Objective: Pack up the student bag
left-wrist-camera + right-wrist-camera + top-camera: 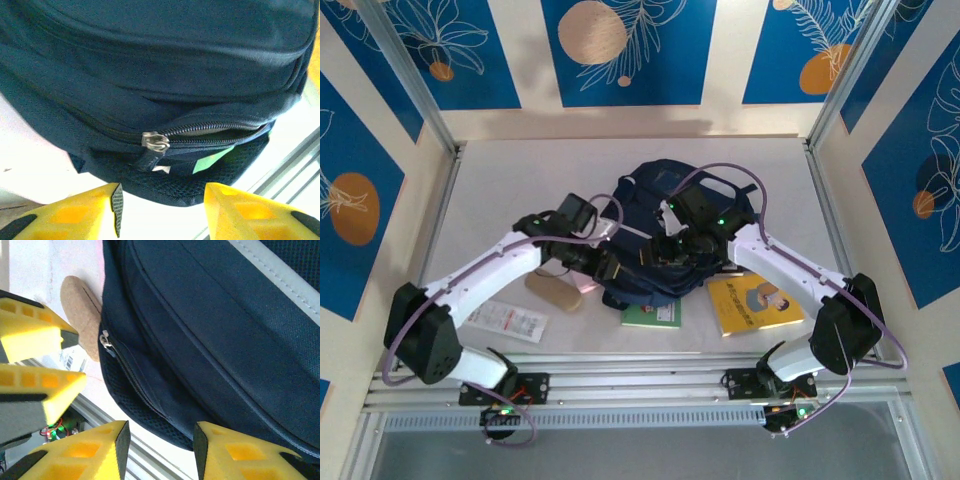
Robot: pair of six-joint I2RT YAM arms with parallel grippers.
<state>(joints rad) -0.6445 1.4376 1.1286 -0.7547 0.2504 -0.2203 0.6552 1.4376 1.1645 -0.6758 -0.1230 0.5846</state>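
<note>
The student bag [645, 190] is lying at the middle of the table [520, 170]. The left wrist view is showing one zipper pull [156, 142] on a partly open zipper. The right wrist view is showing a grey stripe [280, 275] and one tan case [80, 315] just beside the bag. From above, a green book [652, 316], a yellow book [755, 303] and one white packet [510, 320] are lying nearer the arms. Both arms are reaching inward with bent elbows. The left pincer [162, 205] and right pincer [160, 450] are each standing parted, gripping nothing.
</note>
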